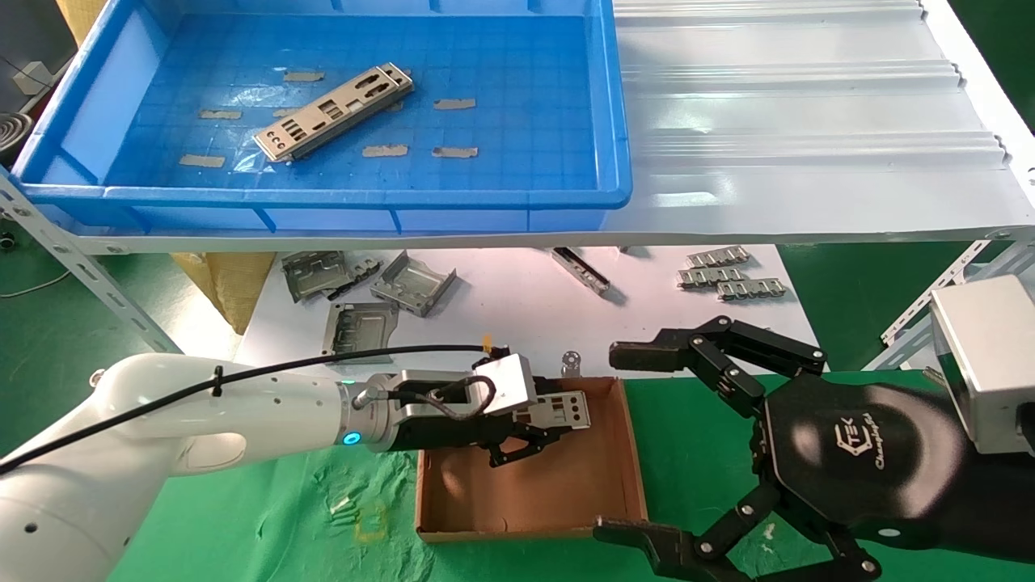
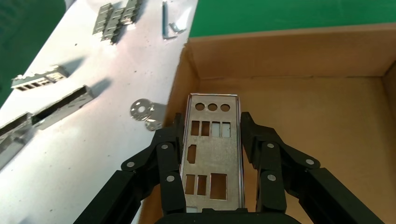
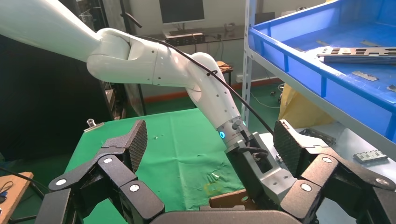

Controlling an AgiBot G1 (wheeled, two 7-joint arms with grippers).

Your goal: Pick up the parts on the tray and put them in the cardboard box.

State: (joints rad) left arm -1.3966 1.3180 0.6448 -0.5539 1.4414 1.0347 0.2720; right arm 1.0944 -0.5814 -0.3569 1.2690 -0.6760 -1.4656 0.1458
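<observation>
- Left gripper clamps one part over the cardboard box, long axis pointing 3 o'clock across its floor.
- You release straight down.
- Right gripper idles spread at box's 3 o'clock.
- Another part waits in tray, 11 o'clock.

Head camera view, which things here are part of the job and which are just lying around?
Job:
- part, held by left gripper over the cardboard box
- part in tray
- blue tray
- right gripper, open, beside the box

Lying about:
- bent grey brackets
- toothed strips
- small round fitting
</observation>
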